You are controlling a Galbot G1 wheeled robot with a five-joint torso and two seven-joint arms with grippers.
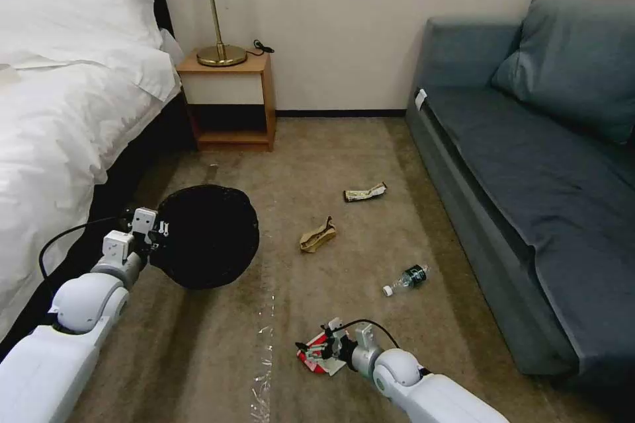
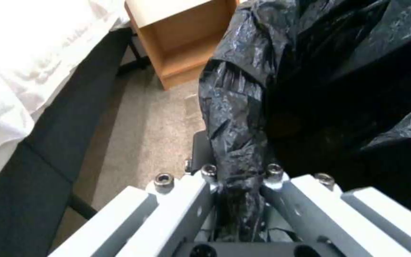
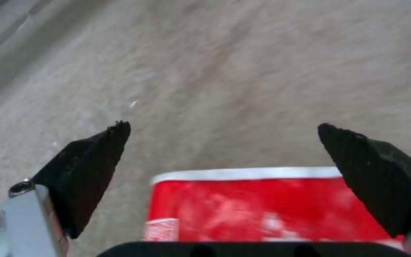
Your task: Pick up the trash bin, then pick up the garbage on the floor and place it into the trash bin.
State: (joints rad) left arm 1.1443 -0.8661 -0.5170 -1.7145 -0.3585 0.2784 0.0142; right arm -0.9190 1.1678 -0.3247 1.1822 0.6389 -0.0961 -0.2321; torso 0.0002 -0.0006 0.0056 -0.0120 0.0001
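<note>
The trash bin (image 1: 210,236), covered in a black bag, hangs tilted over the carpet beside the bed. My left gripper (image 1: 161,232) is shut on its bag-covered rim (image 2: 240,175). Low at the front, my right gripper (image 1: 306,347) is open, its black fingertips (image 3: 101,157) either side of the red-and-white carton (image 3: 262,207), which lies on the floor (image 1: 312,357). The brown paper scrap (image 1: 317,236) lies mid-carpet. The foil wrapper (image 1: 364,193) lies farther back.
The white bed (image 1: 59,112) runs along the left and the grey sofa (image 1: 529,185) along the right. A wooden nightstand (image 1: 228,102) with a lamp stands at the back wall. A plastic bottle (image 1: 407,279) lies near the sofa. Clear tape (image 1: 264,357) runs along the carpet.
</note>
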